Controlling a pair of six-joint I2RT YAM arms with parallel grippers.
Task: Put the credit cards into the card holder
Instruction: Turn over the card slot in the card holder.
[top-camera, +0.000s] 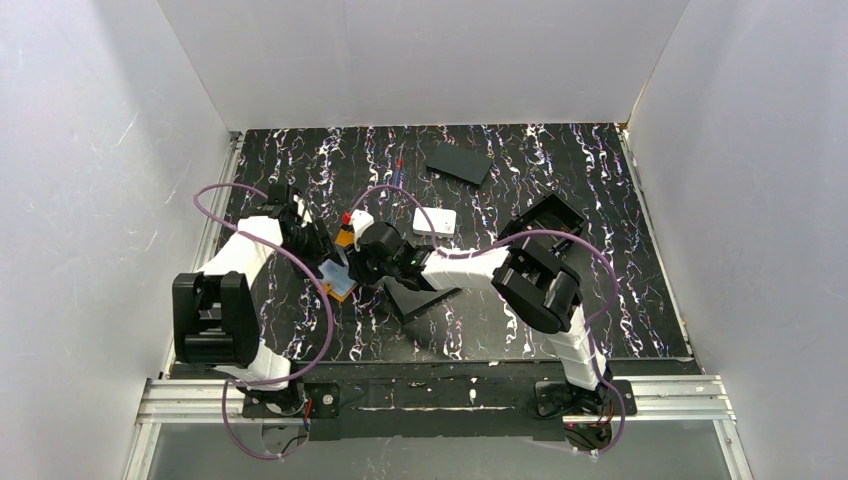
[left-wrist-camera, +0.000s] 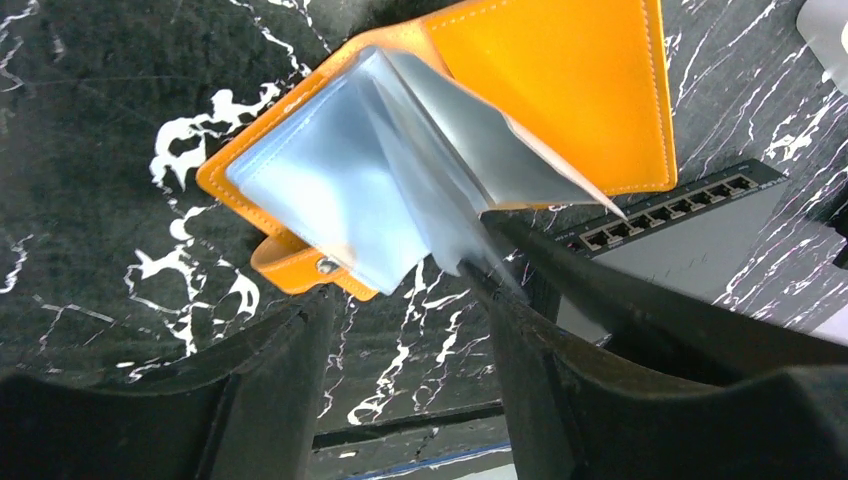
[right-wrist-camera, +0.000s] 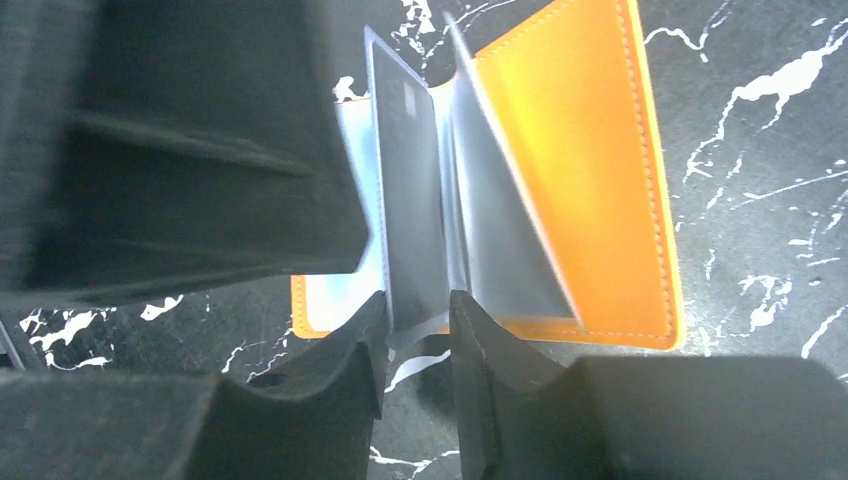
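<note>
Orange card holder (left-wrist-camera: 560, 90) lies open on the black marbled table (top-camera: 600, 200), its pale blue-grey sleeves fanned upward. At its clasp edge the left gripper (left-wrist-camera: 400, 300) stands with jaws wide, gripping nothing. Over the holder's sleeves the right gripper (right-wrist-camera: 417, 310) opens its jaws, pinching no card. A black network switch (left-wrist-camera: 690, 230) sits just beside the holder.

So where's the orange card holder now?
Top view: the card holder lies open on the table, left of middle, between the left claw and the right claw.
</note>
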